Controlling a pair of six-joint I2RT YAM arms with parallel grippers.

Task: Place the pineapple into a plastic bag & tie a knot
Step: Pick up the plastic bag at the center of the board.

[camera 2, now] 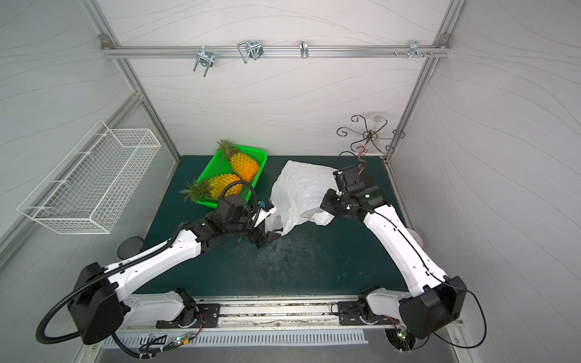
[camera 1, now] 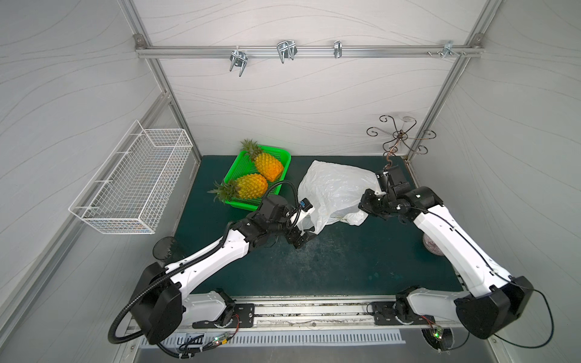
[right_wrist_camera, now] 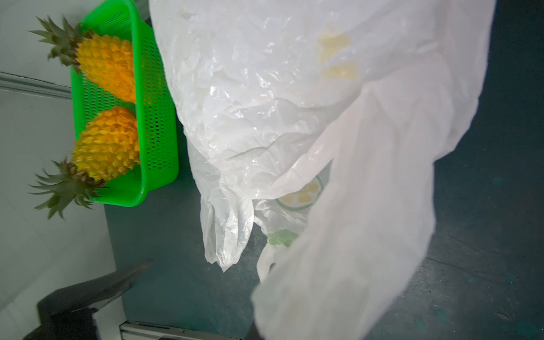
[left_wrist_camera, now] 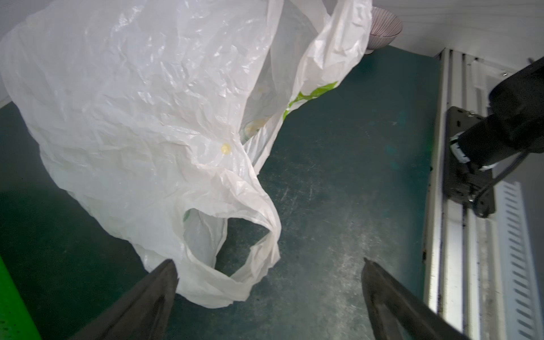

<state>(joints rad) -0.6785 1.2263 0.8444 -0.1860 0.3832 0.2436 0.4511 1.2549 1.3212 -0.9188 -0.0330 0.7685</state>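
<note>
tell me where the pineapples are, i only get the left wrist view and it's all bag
Observer: The back pineapple and the front pineapple both lie in the green tray at the back of the mat, on the left arm's side of the plastic bag.
Operator: ok is the right arm doing anything with the bag
Observer: Yes. The right gripper is shut on the bag's edge on its own side and holds it up off the mat.
Operator: anything close to that arm
Observer: A scrolled metal stand sits in the back right corner, just behind the right wrist.
</note>
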